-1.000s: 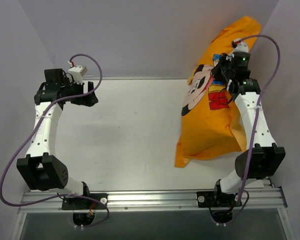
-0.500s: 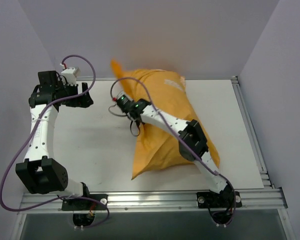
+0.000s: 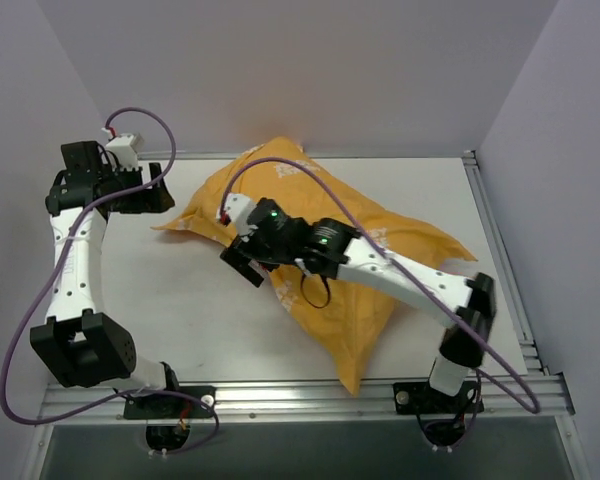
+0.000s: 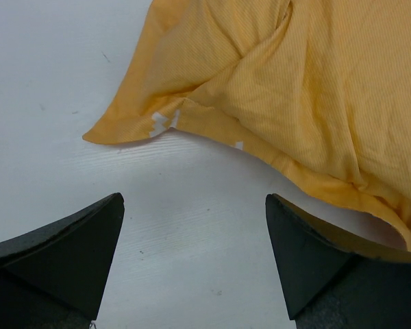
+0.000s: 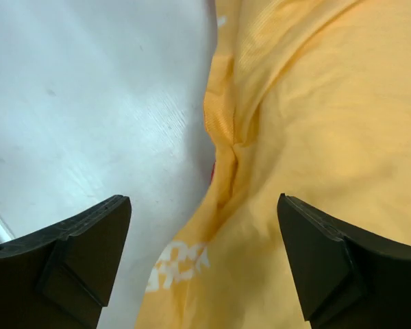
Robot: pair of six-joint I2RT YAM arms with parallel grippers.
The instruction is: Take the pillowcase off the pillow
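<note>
Thin orange-yellow fabric pillowcase (image 3: pixel 400 230) hides the pillow, nothing removed; left tool (image 4: pixel 194 199) at ten o'clock and right tool (image 5: pixel 204 199) gape empty.

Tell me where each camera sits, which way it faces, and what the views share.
Top external: fixed above and behind the arms, looking down on the table, the pillowcase and both arms, bases at the bottom.
Left wrist: on the left arm, facing down past its open left tool at a pillowcase corner on the table.
Right wrist: on the right arm, facing down past its open right tool at the pillowcase's edge.
Shared: all three see the orange pillowcase on the white table.
</note>
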